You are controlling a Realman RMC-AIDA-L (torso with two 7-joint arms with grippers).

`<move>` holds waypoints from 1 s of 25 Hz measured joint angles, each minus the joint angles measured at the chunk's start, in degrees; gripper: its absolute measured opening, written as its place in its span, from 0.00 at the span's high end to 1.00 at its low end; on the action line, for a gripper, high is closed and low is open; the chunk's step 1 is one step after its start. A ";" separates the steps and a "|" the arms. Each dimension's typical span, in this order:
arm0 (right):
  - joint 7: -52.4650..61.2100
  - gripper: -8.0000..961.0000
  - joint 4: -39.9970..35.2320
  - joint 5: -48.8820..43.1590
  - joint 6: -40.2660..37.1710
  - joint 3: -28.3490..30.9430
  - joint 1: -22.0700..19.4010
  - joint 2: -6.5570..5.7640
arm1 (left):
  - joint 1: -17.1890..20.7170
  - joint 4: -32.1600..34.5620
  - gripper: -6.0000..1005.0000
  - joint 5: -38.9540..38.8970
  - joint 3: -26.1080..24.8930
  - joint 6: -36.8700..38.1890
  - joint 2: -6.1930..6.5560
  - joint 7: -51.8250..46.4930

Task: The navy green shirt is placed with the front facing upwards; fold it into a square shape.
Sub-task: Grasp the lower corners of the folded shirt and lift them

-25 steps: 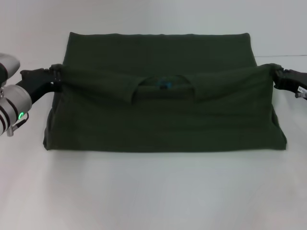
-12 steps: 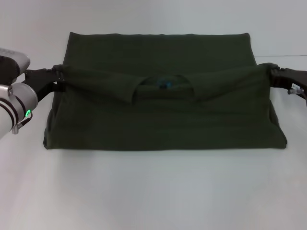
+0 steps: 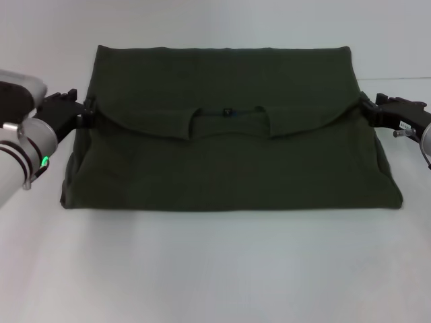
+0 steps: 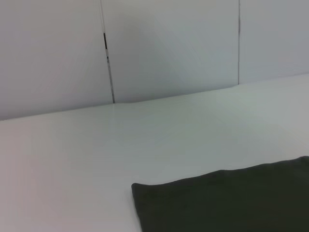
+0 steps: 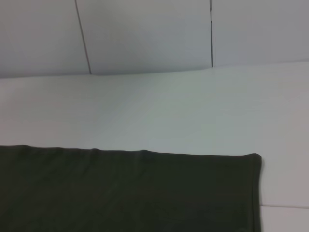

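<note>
White counter (image 3: pixel 215 269) stretches bare around the navy green shirt (image 3: pixel 229 168), which lies folded at its middle. Our left gripper (image 3: pixel 79 112) and right gripper (image 3: pixel 367 110) sit at the folded layer's two ends; we cannot tell whether their fingers grip cloth. If they do and one side lets go first, the fold could skew, spoiling the square.

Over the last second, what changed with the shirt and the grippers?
Both grippers lowered the folded-over edge of the shirt slightly: the left gripper and the right gripper each moved down a little, pulling the flap flatter. The collar opening narrowed. The near edge and far edge stayed put on the table.
</note>
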 joint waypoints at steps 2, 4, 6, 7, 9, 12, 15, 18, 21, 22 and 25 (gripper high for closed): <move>-0.17 0.64 0.00 0.00 0.38 -0.05 0.00 0.01 | 0.03 -0.06 0.75 -0.59 -0.05 0.03 -0.45 1.61; -0.05 0.56 0.01 0.16 0.42 -0.07 -0.19 0.02 | 0.03 -0.09 0.71 -1.11 -0.05 0.04 -0.62 1.95; 0.09 0.47 0.01 0.36 -0.04 -0.07 -0.55 0.03 | 0.13 -0.09 0.67 -2.00 -0.07 0.23 -0.64 2.62; 0.14 0.43 0.00 0.43 -0.43 -0.07 -0.76 0.03 | 0.23 -0.09 0.65 -2.90 -0.09 0.48 -0.65 3.36; 0.20 0.34 -0.01 0.45 -2.41 -0.01 -1.37 0.03 | 0.68 -0.09 0.60 -5.83 -0.15 1.61 -0.65 5.23; 1.30 0.26 -0.20 0.55 -5.12 0.14 -2.06 0.02 | 1.73 -0.09 0.48 -11.05 -0.19 4.78 -0.67 6.33; 3.78 0.22 -0.67 0.54 -5.95 -0.58 -2.29 -0.02 | 2.55 -0.07 0.42 -14.84 -0.20 6.95 -0.67 6.37; 4.30 0.17 -0.69 0.54 -6.55 -2.18 -2.42 0.11 | 3.04 -0.07 0.40 -15.90 -0.18 9.09 -0.71 7.95; 4.78 0.13 -0.84 0.62 -8.65 -3.71 -2.61 0.45 | 3.96 -1.47 0.40 -17.34 -0.22 14.08 -0.95 14.23; 4.79 0.11 -0.86 0.62 -9.48 -4.03 -2.69 0.50 | 4.38 -2.53 0.40 -18.17 -0.25 16.42 -1.01 17.37; 4.83 0.04 -0.88 0.65 -12.86 -4.47 -3.12 0.58 | 5.43 -5.86 0.40 -21.62 -0.93 22.17 -1.14 25.06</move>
